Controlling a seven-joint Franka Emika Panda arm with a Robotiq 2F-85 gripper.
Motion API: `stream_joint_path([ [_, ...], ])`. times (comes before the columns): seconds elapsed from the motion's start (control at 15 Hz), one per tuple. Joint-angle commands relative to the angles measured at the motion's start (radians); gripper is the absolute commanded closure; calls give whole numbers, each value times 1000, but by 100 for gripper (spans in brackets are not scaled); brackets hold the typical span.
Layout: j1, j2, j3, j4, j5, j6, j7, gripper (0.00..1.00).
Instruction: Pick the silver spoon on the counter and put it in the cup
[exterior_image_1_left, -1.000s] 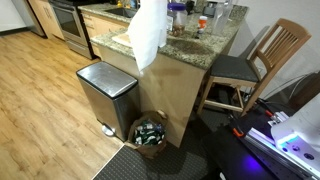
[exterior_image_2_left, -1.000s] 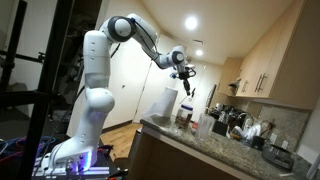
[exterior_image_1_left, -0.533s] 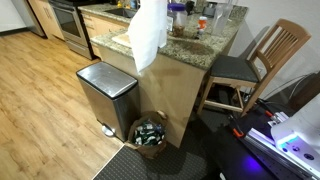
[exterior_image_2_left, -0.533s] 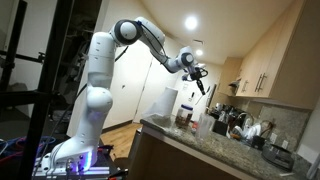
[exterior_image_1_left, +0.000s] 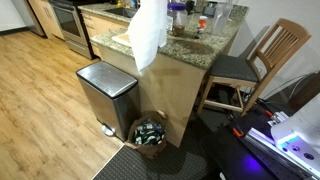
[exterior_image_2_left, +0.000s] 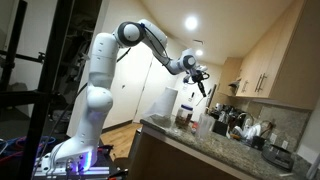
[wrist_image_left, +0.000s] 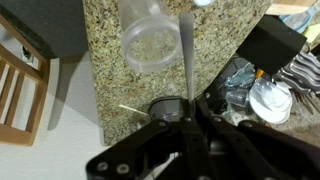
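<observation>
My gripper (exterior_image_2_left: 200, 78) hangs high above the granite counter (exterior_image_2_left: 190, 143) and is shut on the silver spoon (exterior_image_2_left: 204, 90), which dangles below it. In the wrist view my gripper (wrist_image_left: 190, 113) holds the thin silver spoon (wrist_image_left: 186, 50), which points across the speckled counter (wrist_image_left: 105, 60). A clear plastic cup (wrist_image_left: 150, 38) stands just left of the spoon's far end. A small dark round cup (wrist_image_left: 163, 106) sits right by the fingers. In an exterior view cups (exterior_image_1_left: 178, 14) stand on the counter (exterior_image_1_left: 185, 48); the gripper is out of that view.
A white paper towel (exterior_image_1_left: 150, 35) hangs over the counter edge. A steel trash can (exterior_image_1_left: 105, 92), a brown paper bag (exterior_image_1_left: 150, 132) and a wooden chair (exterior_image_1_left: 258, 62) stand round the island. A black box (wrist_image_left: 270, 45) and kitchen clutter (wrist_image_left: 268, 95) crowd the counter's far side.
My gripper has swung with the spoon away from the arm's base, out over the cups on the counter. It is still moving.
</observation>
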Motion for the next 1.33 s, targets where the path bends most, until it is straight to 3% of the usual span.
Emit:
stream_joint_path([
  [0.0,-26,45,-17,42,-134,70,150,100],
  [0.33,-18,111,-47,74,-378,65,386,100],
  [0.6,6,153,-70,68,-487,51,504,100],
  [1.27,62,179,-79,36,-506,-27,538,100],
])
